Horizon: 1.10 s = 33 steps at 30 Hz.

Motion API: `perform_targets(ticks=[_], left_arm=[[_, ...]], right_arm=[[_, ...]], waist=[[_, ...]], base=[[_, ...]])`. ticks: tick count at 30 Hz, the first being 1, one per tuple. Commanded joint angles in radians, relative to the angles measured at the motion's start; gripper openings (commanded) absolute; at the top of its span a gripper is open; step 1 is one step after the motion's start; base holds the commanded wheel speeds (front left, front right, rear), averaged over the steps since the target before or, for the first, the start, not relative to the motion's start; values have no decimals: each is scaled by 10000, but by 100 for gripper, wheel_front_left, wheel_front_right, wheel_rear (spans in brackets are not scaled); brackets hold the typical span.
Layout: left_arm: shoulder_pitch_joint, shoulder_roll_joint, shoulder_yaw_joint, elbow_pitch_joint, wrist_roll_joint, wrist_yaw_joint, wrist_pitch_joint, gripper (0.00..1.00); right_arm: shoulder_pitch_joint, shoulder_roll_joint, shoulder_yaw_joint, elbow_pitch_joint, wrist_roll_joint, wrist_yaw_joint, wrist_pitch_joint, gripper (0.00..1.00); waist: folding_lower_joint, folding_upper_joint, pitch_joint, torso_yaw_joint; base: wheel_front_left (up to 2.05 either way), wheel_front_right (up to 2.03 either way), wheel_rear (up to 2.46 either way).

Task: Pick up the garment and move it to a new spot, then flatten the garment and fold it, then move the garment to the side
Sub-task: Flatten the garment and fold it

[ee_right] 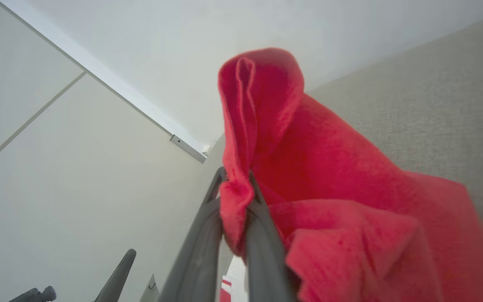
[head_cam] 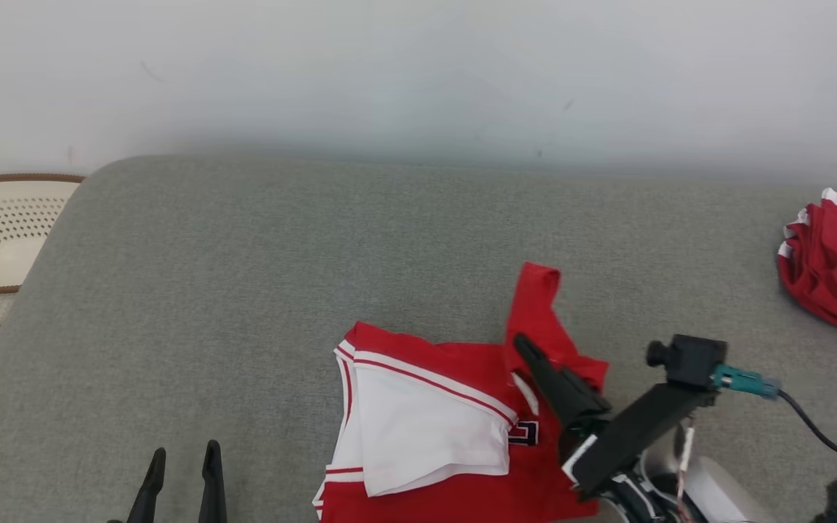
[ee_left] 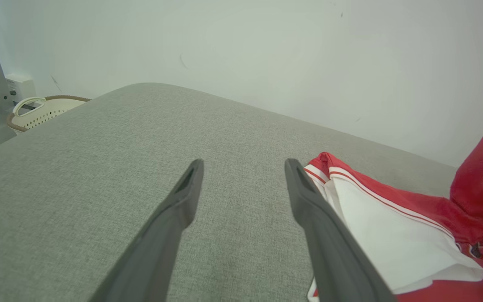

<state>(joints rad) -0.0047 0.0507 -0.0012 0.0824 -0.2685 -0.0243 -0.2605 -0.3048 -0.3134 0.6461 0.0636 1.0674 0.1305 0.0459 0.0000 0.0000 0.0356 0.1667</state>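
The right tool pinches a fold of the soft, limp garment; the left tool, open and empty, could take its left edge.

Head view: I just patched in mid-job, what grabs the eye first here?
The red and white garment lying rumpled on the grey surface near the front edge stands out most, with the right pincer shut on a red flap of it held up above the rest. The left pincer hangs open at the lower left, apart from the cloth, and a second red garment sits at the far right edge.
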Motion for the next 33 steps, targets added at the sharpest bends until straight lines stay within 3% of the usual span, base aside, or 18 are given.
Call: perform_targets(ticks=[1, 8, 28, 29, 30, 31, 33], left_arm=[[-85, 4, -10, 37, -60, 2, -36, 100], [-228, 4, -238, 224, -185, -38, -36, 100], [-642, 5, -817, 709, -449, -19, -36, 100], [-635, 5, -800, 722, -442, -28, -36, 100], [-626, 5, -770, 738, -436, -37, -36, 100], [-618, 4, -743, 750, -427, -49, -36, 100], [-605, 4, -690, 761, -409, -56, -36, 100]], right_arm=[[-166, 88, 170, 29, 79, 3, 79, 0], [-889, 632, 944, 919, -12, 3, 46, 0], [-2590, 2044, 2344, 5086, 406, 3, -921, 0], [-2649, 2067, 2427, 5179, 437, 3, -976, 10], [-2679, 2080, 2497, 5242, 503, 3, -1026, 35], [-2703, 2085, 2561, 5287, 559, 3, -1078, 100], [-2782, 2068, 2652, 5263, 719, 3, -1204, 100]], waist=[[0, 0, -22, 173], [0, 0, 17, 555], [0, 0, 244, 1534], [0, 0, 239, 1553], [0, 0, 235, 1562], [0, 0, 231, 1566], [0, 0, 227, 1548]], base=[[0, 0, 0], [0, 0, 0], [0, 0, 0], [0, 0, 0], [0, 0, 0], [0, 0, 0], [0, 0, 0]])
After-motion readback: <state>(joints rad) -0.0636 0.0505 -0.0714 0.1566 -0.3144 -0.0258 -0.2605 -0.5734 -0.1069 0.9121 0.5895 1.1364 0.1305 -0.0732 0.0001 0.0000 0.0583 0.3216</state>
